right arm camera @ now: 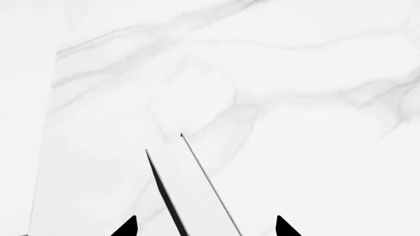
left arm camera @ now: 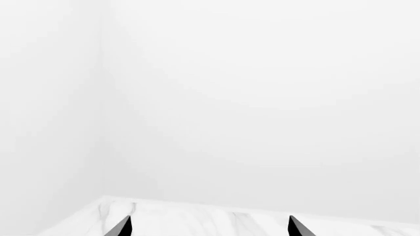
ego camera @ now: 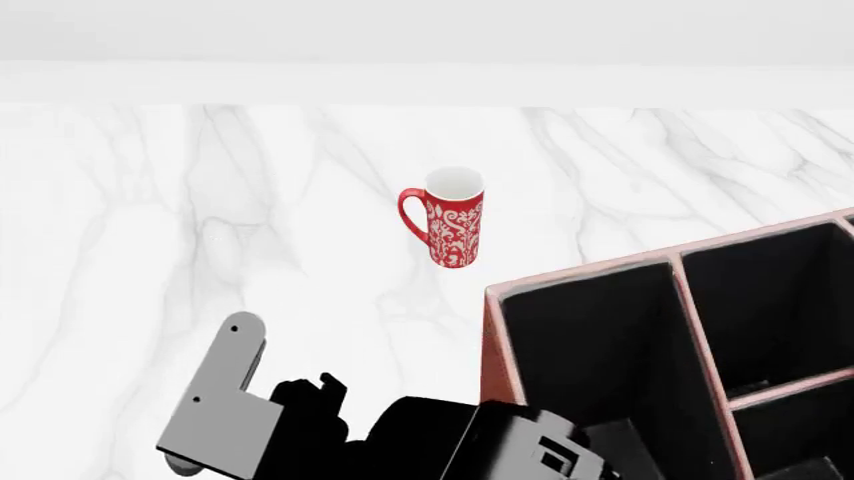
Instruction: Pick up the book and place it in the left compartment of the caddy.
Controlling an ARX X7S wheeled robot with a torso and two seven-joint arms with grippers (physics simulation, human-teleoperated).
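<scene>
The left gripper (left arm camera: 210, 227) is spread and holds nothing. Its two dark tips stand well apart over a worktop (ego camera: 200, 200) edge, facing blank white wall. In the head view, grey and black arm links (ego camera: 227, 410) fill the near left of the worktop and reach across the caddy's near left corner.

A mug (ego camera: 454, 225) stands upright about mid-worktop, towards the far edge and well apart from the caddy (ego camera: 497, 350). The caddy sits at the near right. The left compartment (ego camera: 587, 340) is open and dark, with nothing of the book in the part that shows.

The book (right arm camera: 196, 196) appears only in the right wrist view, as a pale strip with one black edge running away over the marble. The right gripper (right arm camera: 204, 226) has its tips spread either side of it. Marble shows between each tip and the book, so it is not pinched where I can see.

Risks, as I judge them:
- A grip closed on so narrow a face may let the book twist or slip.
- Carried across, a corner could catch the rim or a divider, or the book could drop into a small section.
- The right arm by the caddy may get in the way.

Hidden or unclear:
- The book's near end is cut off.
- I cannot tell whether it stands or lies, or where on the worktop it is.
- The caddy's near and right parts run out of frame.
- The left arm is not in the head view.
</scene>
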